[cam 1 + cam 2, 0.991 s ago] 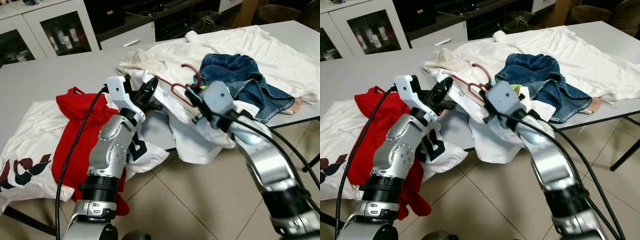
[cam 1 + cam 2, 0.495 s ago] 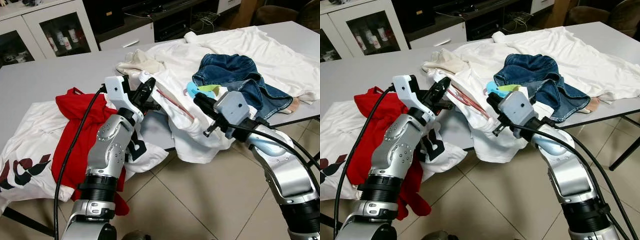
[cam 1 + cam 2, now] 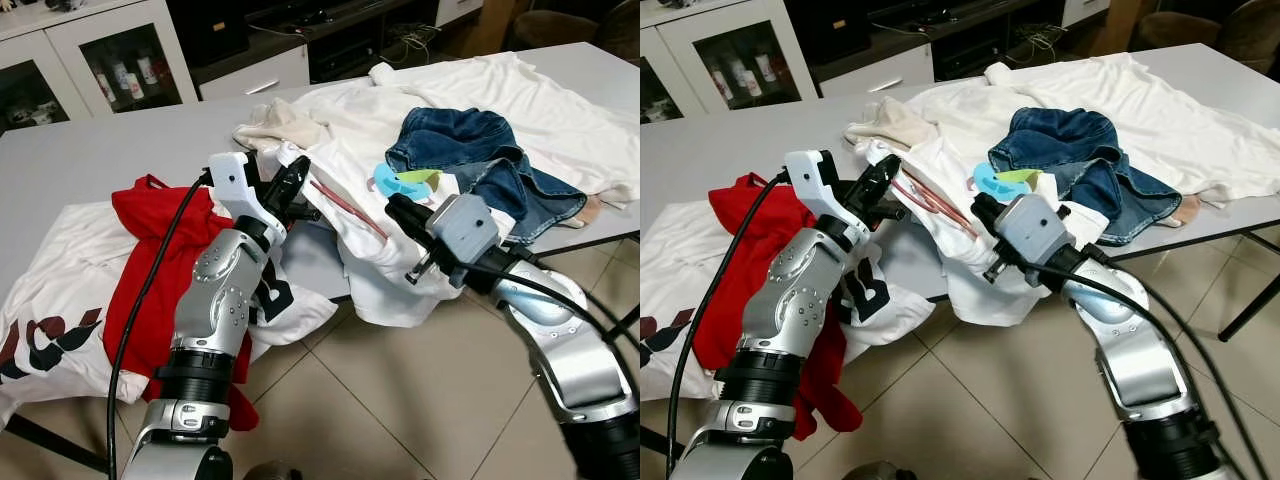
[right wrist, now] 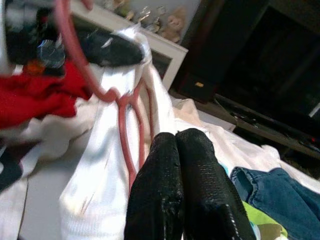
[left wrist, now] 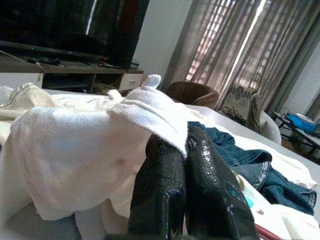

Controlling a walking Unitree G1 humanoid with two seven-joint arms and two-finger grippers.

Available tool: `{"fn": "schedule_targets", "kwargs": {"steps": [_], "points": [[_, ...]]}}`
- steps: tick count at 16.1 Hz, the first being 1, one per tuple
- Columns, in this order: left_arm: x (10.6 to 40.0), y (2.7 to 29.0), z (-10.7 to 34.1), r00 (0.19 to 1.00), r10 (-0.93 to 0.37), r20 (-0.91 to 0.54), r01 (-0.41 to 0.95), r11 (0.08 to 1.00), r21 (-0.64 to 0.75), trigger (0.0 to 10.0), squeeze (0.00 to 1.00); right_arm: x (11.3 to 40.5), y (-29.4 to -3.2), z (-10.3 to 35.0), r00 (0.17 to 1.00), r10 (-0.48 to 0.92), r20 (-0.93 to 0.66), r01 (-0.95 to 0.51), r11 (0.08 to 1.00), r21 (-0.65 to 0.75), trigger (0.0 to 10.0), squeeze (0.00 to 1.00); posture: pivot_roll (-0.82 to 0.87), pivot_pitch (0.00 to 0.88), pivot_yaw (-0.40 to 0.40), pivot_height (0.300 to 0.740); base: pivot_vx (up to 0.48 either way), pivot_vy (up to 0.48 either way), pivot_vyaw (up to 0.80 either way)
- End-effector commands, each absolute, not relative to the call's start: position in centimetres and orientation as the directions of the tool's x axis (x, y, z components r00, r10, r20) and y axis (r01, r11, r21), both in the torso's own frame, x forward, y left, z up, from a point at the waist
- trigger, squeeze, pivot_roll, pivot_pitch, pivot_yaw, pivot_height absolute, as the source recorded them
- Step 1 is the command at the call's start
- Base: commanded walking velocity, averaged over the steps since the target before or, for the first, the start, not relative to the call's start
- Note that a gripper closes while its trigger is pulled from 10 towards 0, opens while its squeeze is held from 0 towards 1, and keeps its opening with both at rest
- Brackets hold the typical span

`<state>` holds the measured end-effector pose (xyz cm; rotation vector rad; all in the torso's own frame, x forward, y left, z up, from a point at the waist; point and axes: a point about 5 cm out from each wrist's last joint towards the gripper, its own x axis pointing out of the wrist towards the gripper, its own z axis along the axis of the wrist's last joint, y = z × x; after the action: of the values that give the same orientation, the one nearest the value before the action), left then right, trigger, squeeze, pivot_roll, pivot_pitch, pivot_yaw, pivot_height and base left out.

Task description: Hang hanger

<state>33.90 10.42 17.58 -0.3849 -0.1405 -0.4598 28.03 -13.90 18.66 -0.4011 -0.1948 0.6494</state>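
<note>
A grey tabletop (image 3: 90, 160) carries a spread of laundry, largest first: a wide white sheet-like garment (image 3: 520, 100) running toward the far right corner, a white printed shirt (image 3: 50, 300) hanging over the near left edge, and a red garment (image 3: 150, 250) draped across it. Blue jeans (image 3: 480, 150) sit bunched near the right edge, with a cream cloth (image 3: 275, 122) behind the middle. At the near edge a white shirt (image 3: 385, 270) droops off the tabletop. The left gripper (image 3: 290, 185) is up over the middle of the tabletop, fingers pressed together and pinching a fold of that white shirt at its top, clear in the left wrist view (image 5: 150, 107). The red hanger (image 3: 345, 207) lies inside the shirt's opening, between the two grippers, its bar slanting toward the near edge. The right gripper (image 3: 400, 212) sits at the near edge against the shirt, fingers closed together on nothing, beside the hanger.
</note>
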Motion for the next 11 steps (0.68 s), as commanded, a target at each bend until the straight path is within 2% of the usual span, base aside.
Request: {"fn": "schedule_targets", "kwargs": {"steps": [1,3,5,7,11], "points": [[34.1,10.7,17.7,0.894,-0.390,0.220,0.444,0.838,-0.317,10.0,0.00,28.4,-14.3,19.3,0.805,0.586,0.092,-0.515,0.768,-0.381,10.0,0.00,0.08,0.000,0.097,0.740,0.000,0.000,0.00],[33.9,10.3,17.7,0.885,-0.409,0.222,0.459,0.847,-0.268,10.0,0.00,29.1,-14.7,19.8,0.848,0.509,0.146,-0.430,0.823,-0.370,10.0,0.00,0.07,0.000,0.095,0.740,0.000,0.000,0.00],[33.6,9.8,17.6,0.875,-0.429,0.226,0.474,0.853,-0.217,10.0,0.00,29.9,-15.5,20.7,0.889,0.405,0.215,-0.313,0.879,-0.360,10.0,0.00,0.08,0.001,0.090,0.740,0.000,0.000,0.80],[33.6,9.8,17.5,0.878,-0.421,0.226,0.468,0.855,-0.225,10.0,0.00,30.2,-16.3,21.2,0.906,0.341,0.249,-0.243,0.904,-0.351,10.0,0.00,0.07,0.001,0.082,0.740,0.000,0.000,0.80],[33.6,9.6,17.4,0.880,-0.416,0.228,0.463,0.858,-0.223,10.0,0.00,30.3,-16.8,21.5,0.912,0.308,0.272,-0.208,0.917,-0.341,10.0,0.00,0.07,0.001,0.076,0.740,0.000,0.000,0.80]]}}
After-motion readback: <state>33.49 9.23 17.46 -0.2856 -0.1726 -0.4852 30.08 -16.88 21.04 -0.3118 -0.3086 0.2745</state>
